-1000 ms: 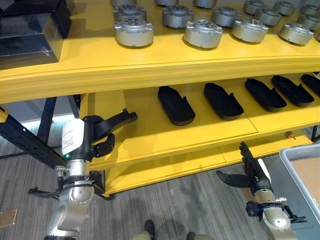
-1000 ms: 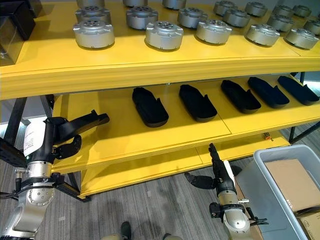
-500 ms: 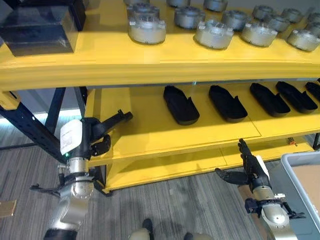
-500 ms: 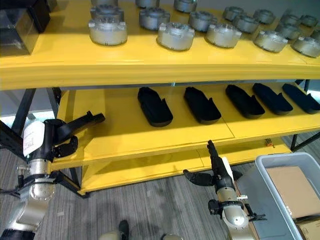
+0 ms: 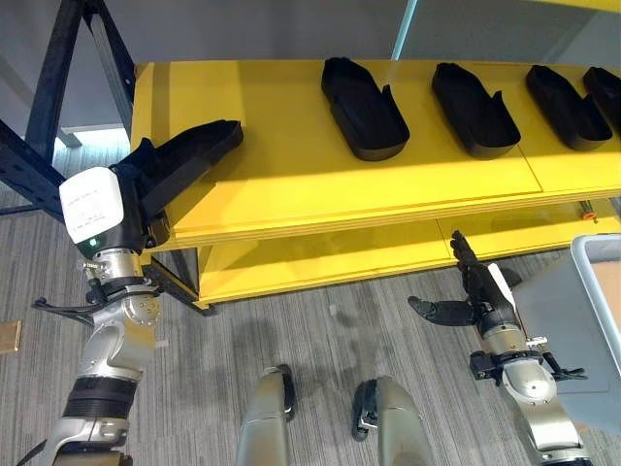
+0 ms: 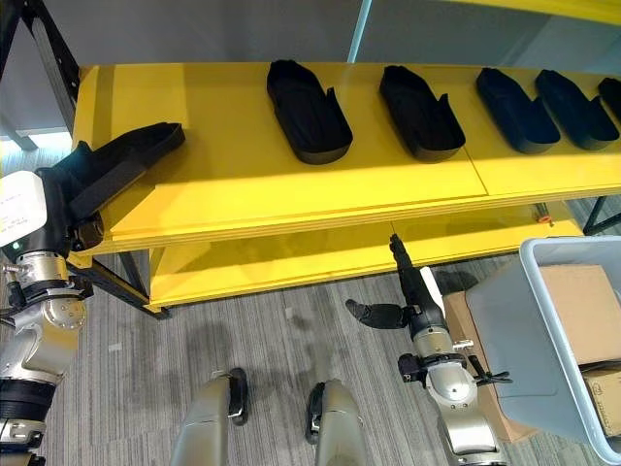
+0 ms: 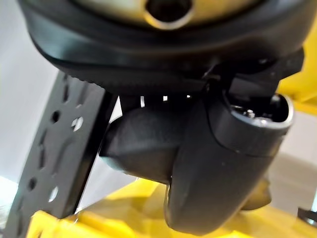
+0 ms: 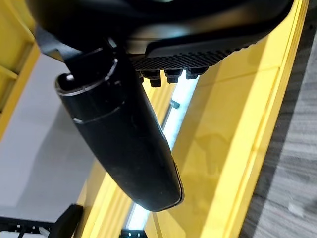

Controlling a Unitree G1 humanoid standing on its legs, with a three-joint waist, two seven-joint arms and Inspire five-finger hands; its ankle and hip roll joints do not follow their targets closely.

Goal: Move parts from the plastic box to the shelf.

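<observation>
The left robot hand (image 5: 160,180) reaches over the near left corner of the yellow shelf (image 5: 291,170) with its fingers closed on a black shoe-shaped shell; whether the fingertips touch the board cannot be told. The right robot hand (image 5: 475,291) hangs low over the grey plank floor (image 5: 320,340), fingers straight and pointing up toward the shelf's lower board, thumb spread out to the side, empty. On the smooth, glossy shelf lie matte black parts (image 5: 364,94), long shoe-shaped shells with raised rims, set in a row with their long axes running from the front edge toward the back, slightly slanted. The grey plastic box (image 6: 572,340) stands on the floor beside the right arm, with brown cardboard inside.
</observation>
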